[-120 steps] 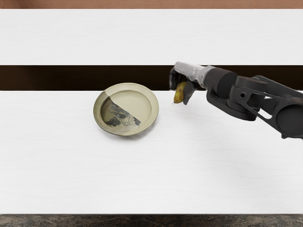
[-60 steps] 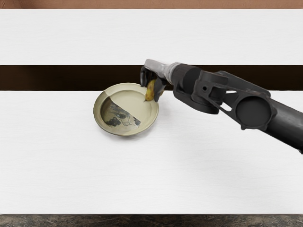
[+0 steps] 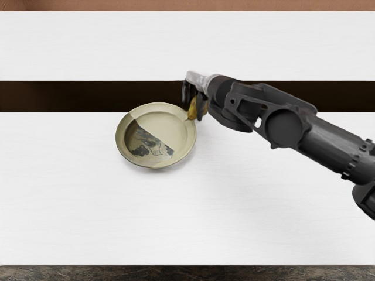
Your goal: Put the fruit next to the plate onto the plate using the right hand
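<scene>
Above the table (image 3: pixel 234 205), right hand (image 3: pixel 194 95) clutches fruit (image 3: pixel 192 108) at plate (image 3: pixel 120 138) rim.

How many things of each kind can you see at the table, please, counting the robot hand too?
Plates: 1, the plate on the white table
Fruit: 1, the yellowish fruit, held at the plate's far-right rim
Robot hands: 1, the right robot hand, closed on the fruit
Total: 3
</scene>
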`<state>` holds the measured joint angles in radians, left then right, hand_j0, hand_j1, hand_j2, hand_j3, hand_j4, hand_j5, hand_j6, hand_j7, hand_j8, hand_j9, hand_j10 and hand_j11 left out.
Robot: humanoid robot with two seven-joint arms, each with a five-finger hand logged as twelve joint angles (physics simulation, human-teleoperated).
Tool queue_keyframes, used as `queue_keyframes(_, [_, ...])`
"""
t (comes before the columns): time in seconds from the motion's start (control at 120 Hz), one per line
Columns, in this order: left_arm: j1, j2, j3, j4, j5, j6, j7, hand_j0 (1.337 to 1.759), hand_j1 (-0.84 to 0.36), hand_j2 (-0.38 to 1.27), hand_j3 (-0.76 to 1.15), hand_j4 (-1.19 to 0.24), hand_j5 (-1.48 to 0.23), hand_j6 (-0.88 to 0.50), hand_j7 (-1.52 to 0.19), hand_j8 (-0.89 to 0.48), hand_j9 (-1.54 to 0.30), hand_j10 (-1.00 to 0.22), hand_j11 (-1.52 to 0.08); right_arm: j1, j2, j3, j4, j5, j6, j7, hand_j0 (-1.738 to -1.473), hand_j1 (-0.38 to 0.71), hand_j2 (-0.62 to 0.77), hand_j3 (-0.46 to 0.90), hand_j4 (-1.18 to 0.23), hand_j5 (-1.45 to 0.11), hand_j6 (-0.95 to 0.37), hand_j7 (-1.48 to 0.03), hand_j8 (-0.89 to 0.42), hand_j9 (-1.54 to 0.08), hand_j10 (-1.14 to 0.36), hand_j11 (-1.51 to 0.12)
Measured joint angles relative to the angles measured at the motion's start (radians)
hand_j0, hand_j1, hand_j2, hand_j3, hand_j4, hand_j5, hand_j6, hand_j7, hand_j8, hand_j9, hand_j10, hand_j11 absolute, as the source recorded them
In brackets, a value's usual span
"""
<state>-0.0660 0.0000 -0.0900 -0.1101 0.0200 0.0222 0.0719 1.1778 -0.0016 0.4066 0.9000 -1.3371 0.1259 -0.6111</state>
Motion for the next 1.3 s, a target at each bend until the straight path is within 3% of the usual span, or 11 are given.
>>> queue_keyframes(0.175, [0.0,0.0,0.0,0.0,0.0,0.0,0.0,1.658,0.32,0.0,0.0,-0.02,-0.03,-0.02,-0.03,-0.02,-0.03,-0.02,-0.03,0.029,0.001,-0.067,-0.001,0.0,-0.004,0.0,-1.653,0.27,0.55,0.0,-0.84,-1.13,-0.67,-1.11,-0.45,-1.14,-0.54,-1.14])
queue_keyframes(0.367, [0.0,0.0,0.0,0.0,0.0,0.0,0.0,1.658,0.32,0.0,0.0,-0.02,-0.03,-0.02,-0.03,-0.02,-0.03,-0.02,-0.03,0.05,0.002,-0.109,0.089,0.003,0.001,0.0,-1.654,0.26,0.61,0.0,-0.85,-1.15,-0.75,-1.12,-0.46,-1.15,-0.56,-1.16])
queue_keyframes(1.033, [0.0,0.0,0.0,0.0,0.0,0.0,0.0,1.658,0.32,0.0,0.0,-0.02,-0.03,-0.02,-0.03,-0.02,-0.03,-0.02,-0.03,0.059,0.002,-0.142,0.133,0.015,0.008,0.0,-1.655,0.26,0.61,0.0,-0.85,-1.16,-0.74,-1.13,-0.44,-1.15,-0.54,-1.15])
queue_keyframes(1.075, [0.0,0.0,0.0,0.0,0.0,0.0,0.0,1.658,0.32,0.0,0.0,-0.02,-0.03,-0.02,-0.03,-0.02,-0.03,-0.02,-0.03,0.059,0.002,-0.144,0.135,0.014,0.006,0.0,-1.655,0.24,0.52,0.0,-0.8,-1.08,-0.72,-1.05,-0.44,-1.07,-0.53,-1.07])
queue_keyframes(1.158, [0.0,0.0,0.0,0.0,0.0,0.0,0.0,1.658,0.32,0.0,0.0,-0.02,-0.03,-0.02,-0.03,-0.02,-0.03,-0.02,-0.03,0.059,0.002,-0.145,0.14,0.012,0.001,0.0,-1.656,0.1,0.33,0.0,-0.57,-0.78,-0.52,-0.76,-0.34,-0.77,-0.4,-0.77])
queue_keyframes(1.3, [0.0,0.0,0.0,0.0,0.0,0.0,0.0,1.658,0.32,0.0,0.0,-0.02,-0.03,-0.02,-0.03,-0.02,-0.03,-0.02,-0.03,0.057,0.002,-0.146,0.142,0.011,-0.002,0.0,-1.657,-0.12,0.17,0.0,-0.29,-0.39,-0.26,-0.38,-0.17,-0.39,-0.2,-0.39])
